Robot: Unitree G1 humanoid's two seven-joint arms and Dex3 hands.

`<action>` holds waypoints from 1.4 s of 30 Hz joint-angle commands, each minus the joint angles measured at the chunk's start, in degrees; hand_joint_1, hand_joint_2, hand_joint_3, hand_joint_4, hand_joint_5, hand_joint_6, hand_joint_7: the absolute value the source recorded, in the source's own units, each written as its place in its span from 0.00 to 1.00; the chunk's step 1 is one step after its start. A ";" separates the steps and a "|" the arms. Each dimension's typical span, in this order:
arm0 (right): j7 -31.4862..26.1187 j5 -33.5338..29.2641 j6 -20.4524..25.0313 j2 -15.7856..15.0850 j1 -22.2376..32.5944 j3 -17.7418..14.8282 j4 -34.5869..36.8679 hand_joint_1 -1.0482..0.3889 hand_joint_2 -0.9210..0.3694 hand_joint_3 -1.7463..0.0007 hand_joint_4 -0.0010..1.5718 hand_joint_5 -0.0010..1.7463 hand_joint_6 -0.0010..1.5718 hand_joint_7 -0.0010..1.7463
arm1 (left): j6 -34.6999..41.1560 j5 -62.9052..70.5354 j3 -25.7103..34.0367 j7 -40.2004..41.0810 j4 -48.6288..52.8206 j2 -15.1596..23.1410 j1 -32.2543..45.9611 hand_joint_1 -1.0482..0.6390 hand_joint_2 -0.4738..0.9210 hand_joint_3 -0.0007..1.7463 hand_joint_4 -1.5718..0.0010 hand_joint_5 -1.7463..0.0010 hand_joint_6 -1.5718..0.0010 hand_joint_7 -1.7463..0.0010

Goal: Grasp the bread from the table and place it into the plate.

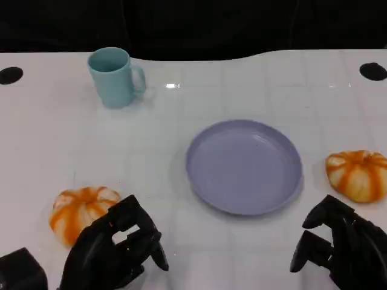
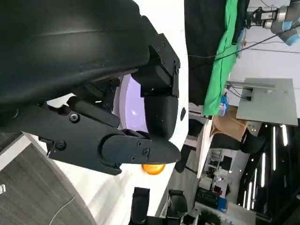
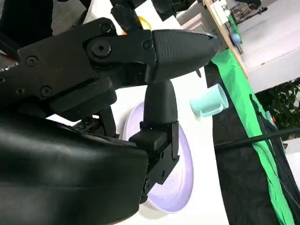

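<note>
Two orange-and-white striped bread buns lie on the white table: one at the near left [image 1: 80, 211], one at the right edge [image 1: 358, 174]. Between them sits the empty lavender plate [image 1: 245, 166]. My left hand [image 1: 115, 249] hovers just right of and nearer than the left bun, fingers closed and holding nothing. Near the front right, my right hand [image 1: 338, 241] is below the right bun, also empty with fingers closed. The left wrist view shows the plate [image 2: 127, 101] behind the fingers [image 2: 140, 149] and a bun [image 2: 153, 169] beyond. The right wrist view shows the plate [image 3: 183, 180] and a bun [image 3: 143, 22].
A teal mug [image 1: 115, 76] stands at the back left, also seen as the mug [image 3: 209, 101] in the right wrist view. Two dark round holes [image 1: 9, 75] [image 1: 372, 71] mark the table's far corners. The black backdrop begins at the far table edge.
</note>
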 commanded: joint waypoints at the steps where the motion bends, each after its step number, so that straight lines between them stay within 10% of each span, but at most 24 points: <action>1: -0.08 0.16 -0.67 -0.40 0.05 -0.38 -0.40 0.37 0.00 0.77 0.40 1.00 0.31 0.93 | -0.36 -0.24 0.51 0.24 -1.71 0.73 0.60 0.27 1.00 0.17 0.59 0.00 0.65 0.14; 15: -0.56 -0.04 -0.48 -0.23 -0.08 -0.15 -0.58 0.37 0.00 0.77 0.40 1.00 0.31 0.93 | -9.86 14.57 -0.66 6.64 -6.59 3.99 1.02 0.26 1.00 0.13 0.66 0.42 0.58 0.84; 25: -0.63 0.27 -0.09 -0.23 0.33 -0.11 -1.08 0.37 0.00 0.77 0.40 1.00 0.31 0.93 | -9.29 31.94 -0.72 12.30 -15.97 12.95 1.39 0.29 1.00 0.07 0.85 0.67 0.70 0.99; 37: -0.91 0.14 0.02 -0.42 0.40 0.03 -1.66 0.36 0.00 0.76 0.40 1.00 0.31 0.94 | -9.52 54.74 -0.41 22.78 -23.32 18.81 2.07 0.21 1.00 0.07 0.91 0.75 0.76 1.00; 42: -0.65 0.69 -0.09 -0.38 0.66 -0.05 -1.82 0.36 0.00 0.76 0.40 1.00 0.30 0.94 | 2.40 70.51 -0.64 17.73 -33.36 19.60 3.48 0.22 1.00 0.07 0.99 0.80 0.83 1.00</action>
